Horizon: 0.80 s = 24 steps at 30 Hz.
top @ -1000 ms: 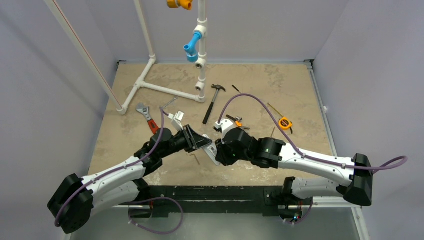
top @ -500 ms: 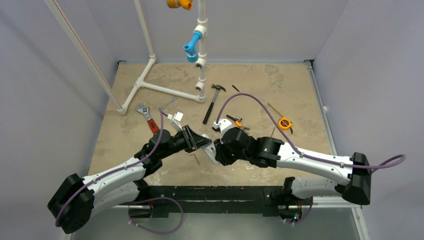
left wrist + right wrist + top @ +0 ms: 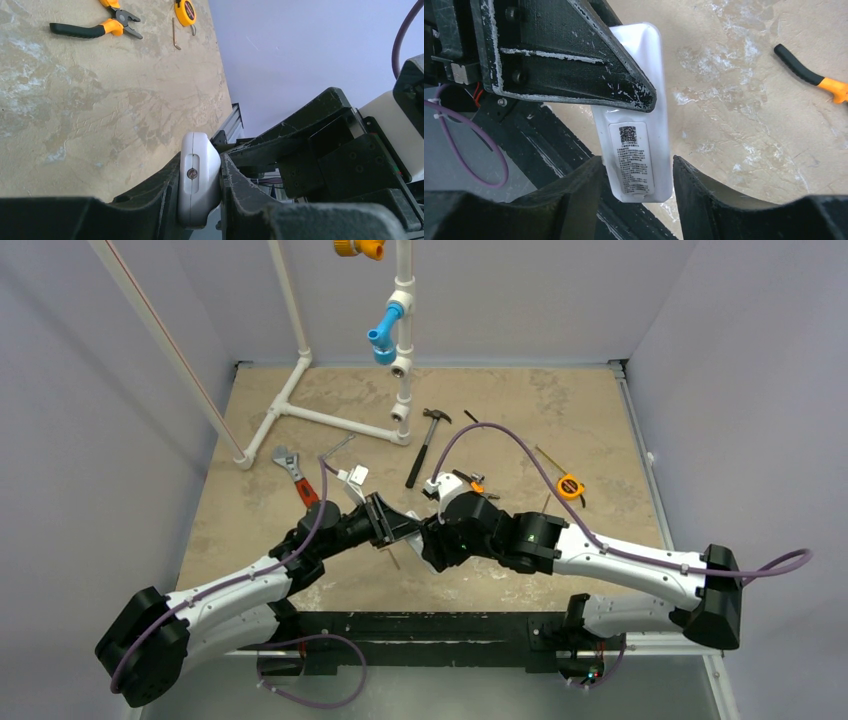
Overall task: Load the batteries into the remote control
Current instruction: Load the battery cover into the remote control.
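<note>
Left gripper [image 3: 199,162] is clamped on the remote control [image 3: 644,135], with one black finger lying across its labelled face. The handset is held off the table [image 3: 560,420], near-centre, between the two wrists. Right gripper [image 3: 635,162] straddles the remote's free end across its width. Its fingers [image 3: 704,195] sit right at the remote's edges; can't tell if they press or only flank it. Orange-handled pliers [image 3: 95,29] and tape measure [image 3: 186,11] lie farther out to the right. Hammer [image 3: 425,445] lies far-centre, well apart from the remote.
</note>
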Each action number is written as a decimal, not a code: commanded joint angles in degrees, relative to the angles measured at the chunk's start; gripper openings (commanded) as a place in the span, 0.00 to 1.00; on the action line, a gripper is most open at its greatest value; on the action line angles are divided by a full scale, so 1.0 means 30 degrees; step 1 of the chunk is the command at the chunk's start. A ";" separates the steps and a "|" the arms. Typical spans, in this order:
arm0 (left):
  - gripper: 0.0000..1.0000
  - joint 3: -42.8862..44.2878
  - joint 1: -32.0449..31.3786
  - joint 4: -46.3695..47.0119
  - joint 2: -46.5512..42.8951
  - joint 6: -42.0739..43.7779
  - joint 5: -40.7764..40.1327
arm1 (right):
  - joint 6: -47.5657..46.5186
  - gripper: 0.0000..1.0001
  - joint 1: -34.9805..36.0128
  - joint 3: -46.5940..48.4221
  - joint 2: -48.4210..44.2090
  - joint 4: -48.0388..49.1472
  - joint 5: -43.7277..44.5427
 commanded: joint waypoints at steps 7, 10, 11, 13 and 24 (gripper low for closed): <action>0.00 -0.0389 -0.0057 0.2562 -0.0006 -0.1019 0.0472 | 0.0137 0.67 0.0041 0.0917 -0.2825 0.0592 0.1129; 0.00 -0.0489 -0.0042 0.3093 0.0121 -0.1385 0.0516 | 0.0937 0.69 0.0041 0.0238 -0.3928 0.1200 0.1698; 0.00 -0.0534 -0.0042 0.3336 0.0130 -0.1545 0.0487 | 0.1411 0.70 0.0041 -0.0093 -0.4356 0.1436 0.1890; 0.00 -0.0645 -0.0049 0.3940 0.0203 -0.1997 0.0445 | 0.2898 0.72 0.0037 -0.1031 -0.5336 0.1963 0.2268; 0.00 -0.1045 -0.0042 0.7129 0.0691 -0.3976 0.0131 | 0.7795 0.90 0.0041 -0.7682 -1.0854 0.8419 0.3262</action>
